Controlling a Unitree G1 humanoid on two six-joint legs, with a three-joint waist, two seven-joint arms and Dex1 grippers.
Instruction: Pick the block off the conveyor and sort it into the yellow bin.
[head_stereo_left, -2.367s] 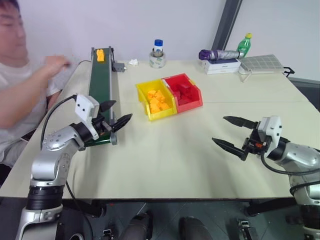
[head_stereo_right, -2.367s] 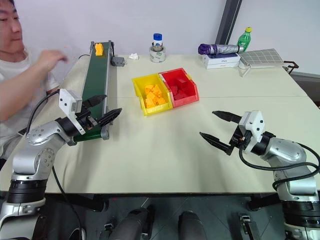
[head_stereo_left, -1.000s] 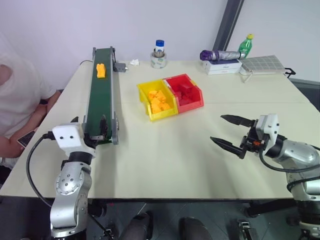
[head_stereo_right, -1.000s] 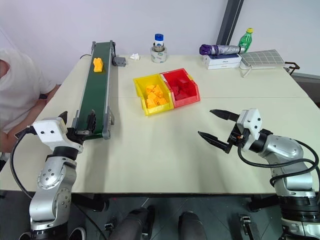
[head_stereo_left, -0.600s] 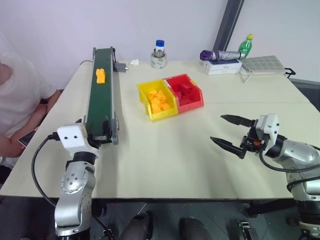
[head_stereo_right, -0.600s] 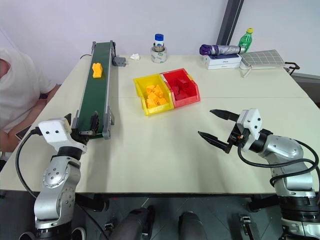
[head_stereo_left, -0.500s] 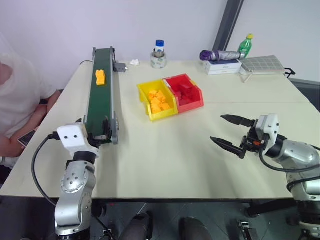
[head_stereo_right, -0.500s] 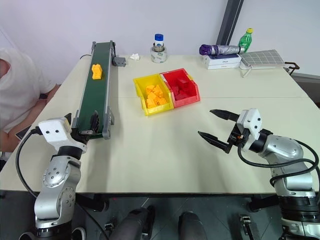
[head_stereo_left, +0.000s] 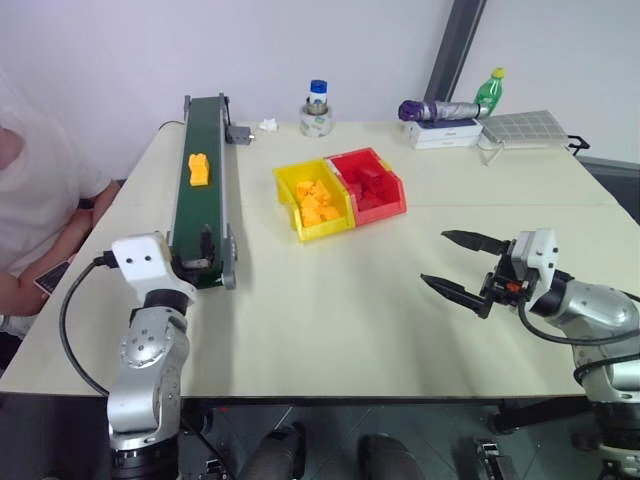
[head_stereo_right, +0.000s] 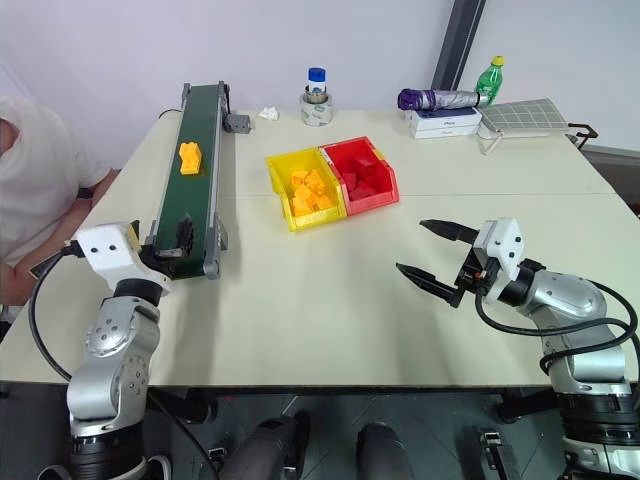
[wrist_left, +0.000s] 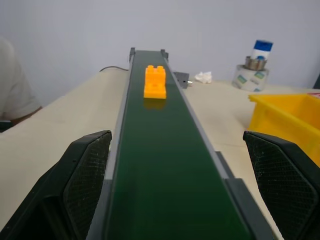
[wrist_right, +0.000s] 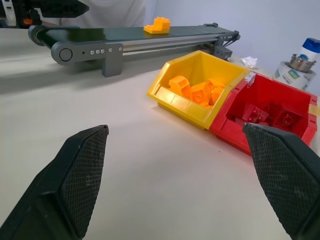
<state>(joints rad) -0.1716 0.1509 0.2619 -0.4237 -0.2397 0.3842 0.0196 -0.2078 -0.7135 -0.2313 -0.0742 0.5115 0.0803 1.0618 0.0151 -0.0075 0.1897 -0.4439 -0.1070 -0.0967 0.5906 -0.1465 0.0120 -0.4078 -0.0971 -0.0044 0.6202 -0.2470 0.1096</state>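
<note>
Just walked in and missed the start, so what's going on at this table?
A robot is sorting blocks off a conveyor. A yellow-orange block lies on the belt, untouched. The left gripper waits open at the belt's near end, lined up along it. The right gripper hangs open over bare table, holding nothing. The yellow bin already holds similar blocks, beside a red bin of red ones. A person sits at the table's left edge.

block (head_stereo_left: 199, 169): yellow-orange
conveyor (head_stereo_left: 203, 215): dark green belt, grey side rails
yellow bin (head_stereo_left: 288, 190): bright yellow, orange pieces inside
red bin (head_stereo_left: 388, 188): red, red pieces inside
table (head_stereo_left: 330, 300): pale beige
gripper fingers (wrist_left: 89, 177): black, fine mesh-patterned pads
</note>
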